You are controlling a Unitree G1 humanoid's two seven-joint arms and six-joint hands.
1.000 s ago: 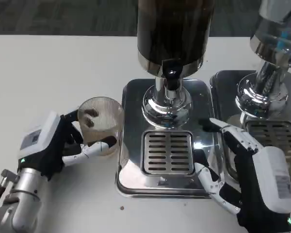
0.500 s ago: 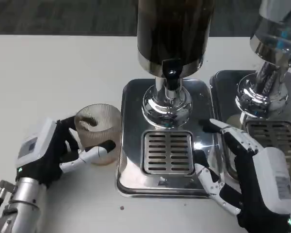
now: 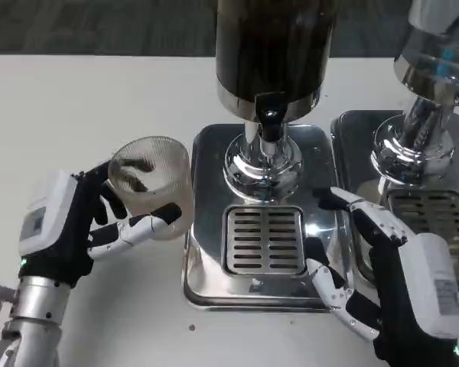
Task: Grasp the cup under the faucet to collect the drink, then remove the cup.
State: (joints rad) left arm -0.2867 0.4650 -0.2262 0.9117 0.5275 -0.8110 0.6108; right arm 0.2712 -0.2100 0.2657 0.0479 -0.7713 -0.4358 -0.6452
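On my screen the left hand (image 3: 65,229) gripped the cup (image 3: 148,186), a ribbed, see-through one, with black-tipped white fingers (image 3: 147,223) wrapped across its front and the thumb behind it. The cup sat tilted in that grip over the white table (image 3: 76,107), just beside the left edge of the steel drip tray (image 3: 210,252) and well left of the faucet (image 3: 269,122) (whether the cup's base touched the table I could not tell). The dispenser (image 3: 274,50) stood on the tray's far half, its dark tank up top, with the slotted grate (image 3: 264,239) on the near half below the faucet. At the tray's right edge, toward its near right corner, the right hand (image 3: 390,283) lay empty with fingers apart, one reaching along the tray's rim. A second dispenser (image 3: 428,92) stood at the table's right edge.
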